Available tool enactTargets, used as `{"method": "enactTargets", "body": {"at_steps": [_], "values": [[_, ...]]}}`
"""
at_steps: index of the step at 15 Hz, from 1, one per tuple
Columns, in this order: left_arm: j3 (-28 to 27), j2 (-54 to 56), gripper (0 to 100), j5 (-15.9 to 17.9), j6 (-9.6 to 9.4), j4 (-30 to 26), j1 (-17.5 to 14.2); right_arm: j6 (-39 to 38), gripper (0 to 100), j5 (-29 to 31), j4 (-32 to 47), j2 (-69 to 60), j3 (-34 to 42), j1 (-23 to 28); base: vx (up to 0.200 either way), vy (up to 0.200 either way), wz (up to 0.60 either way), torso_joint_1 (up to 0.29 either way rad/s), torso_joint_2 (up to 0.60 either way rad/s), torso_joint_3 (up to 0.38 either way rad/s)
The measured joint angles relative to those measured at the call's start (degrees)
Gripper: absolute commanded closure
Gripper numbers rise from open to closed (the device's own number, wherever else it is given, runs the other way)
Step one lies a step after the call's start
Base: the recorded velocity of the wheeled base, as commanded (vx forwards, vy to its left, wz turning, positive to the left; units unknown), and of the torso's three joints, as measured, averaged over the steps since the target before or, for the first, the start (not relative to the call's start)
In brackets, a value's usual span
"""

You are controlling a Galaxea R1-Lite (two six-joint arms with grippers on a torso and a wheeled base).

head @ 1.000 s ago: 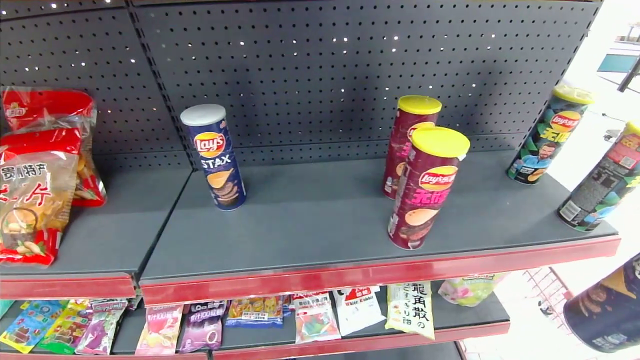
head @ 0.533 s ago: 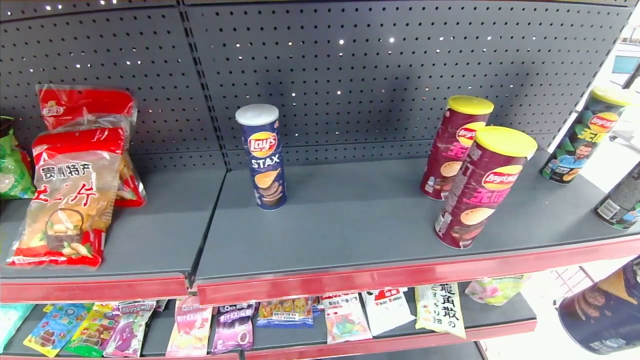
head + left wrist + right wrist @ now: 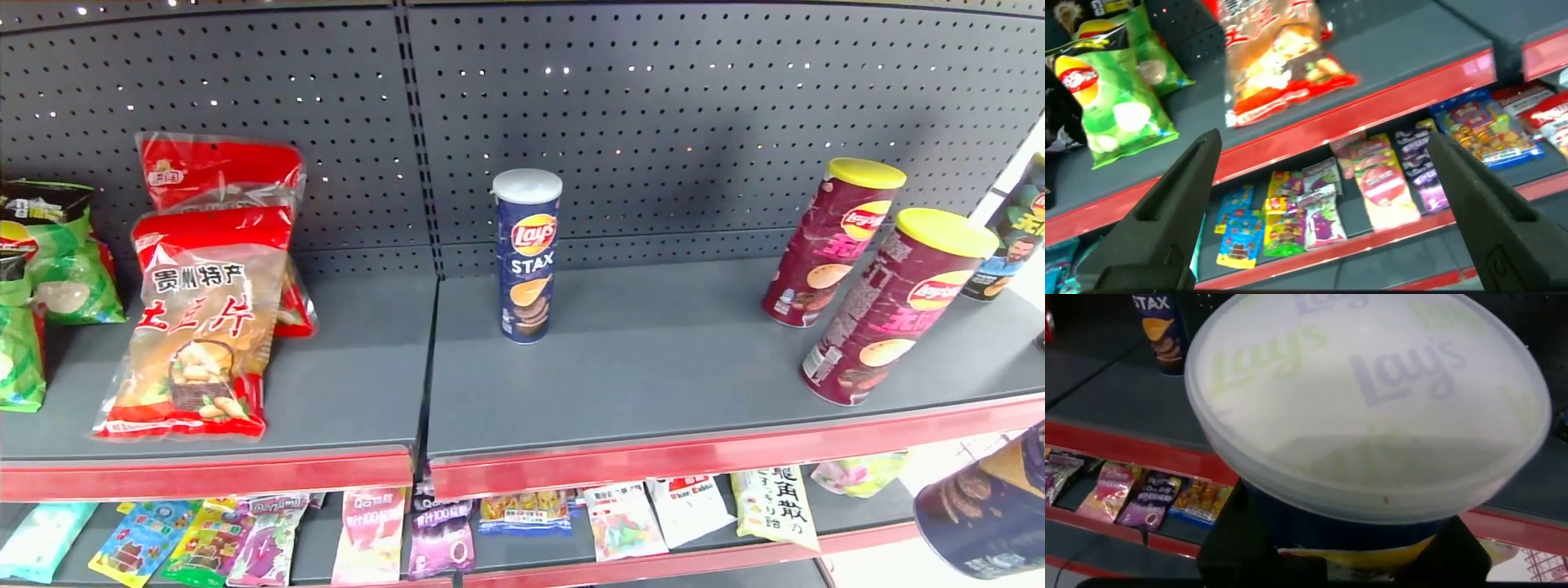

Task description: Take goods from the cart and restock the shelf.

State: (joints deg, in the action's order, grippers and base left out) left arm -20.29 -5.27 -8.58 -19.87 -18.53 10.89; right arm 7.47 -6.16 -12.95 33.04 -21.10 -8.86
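Head view | blue can, maroon cans well apart on shelf | left hand wide | right hand grips lidded can

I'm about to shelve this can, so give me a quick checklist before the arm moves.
1. Grip: ok. Right gripper is shut on the held can.
2. Free spot: ok. The shelf is bare between the blue can and the maroon cans.
3. Neighbours steady: ok. Those cans stand on their bases.
4. Left gripper: ok. Open, empty, down by the snack bags.
5. Held can's height against the shelf's red edge: cannot tell.
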Motion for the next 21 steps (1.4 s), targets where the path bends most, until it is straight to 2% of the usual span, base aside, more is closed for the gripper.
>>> {"method": "enactTargets", "body": {"at_steps": [3, 4, 6, 11, 16, 21], "values": [[0.0, 0.0, 0, 0.0, -0.24, 0.1, 0.0, 0.0, 100, 0.0, 0.1, 0.0, 0.0, 0.0, 0.0, 0.0, 0.0, 0.0, 0.0, 0.0], [0.0, 0.0, 0, 0.0, -1.23, 0.1, 0.0, 0.0, 100, 0.0, 0.0, 0.0, 0.0, 0.0, 0.0, 0.0, 0.0, 0.0, 0.0, 0.0], [0.0, 0.0, 0, 0.1, -1.55, 0.2, 0.0, 0.0, 100, 0.0, 0.1, 0.0, 0.0, -0.1, 0.0, 0.0, 0.0, 0.0, 0.0, 0.0], [-0.2, 0.0, 0, -0.1, -1.61, 0.2, 0.0, 1.1, 100, 0.0, 0.1, 0.1, 0.0, -1.4, 0.16, 0.0, 0.0, -0.005, 0.0, 0.005], [0.1, 0.0, 0, 0.6, -1.67, 0.2, 0.0, 2.5, 100, 0.0, 0.1, 0.3, -0.4, -8.6, 0.0, 0.0, 0.0, 0.0, 0.0, 0.0], [-0.1, -1.7, 0, 4.4, -2.46, 0.8, 0.2, 5.6, 100, 0.1, 1.5, 3.5, -2.6, -17.6, 0.0, 0.0, 0.0, 0.0, 0.0, 0.0]]}}
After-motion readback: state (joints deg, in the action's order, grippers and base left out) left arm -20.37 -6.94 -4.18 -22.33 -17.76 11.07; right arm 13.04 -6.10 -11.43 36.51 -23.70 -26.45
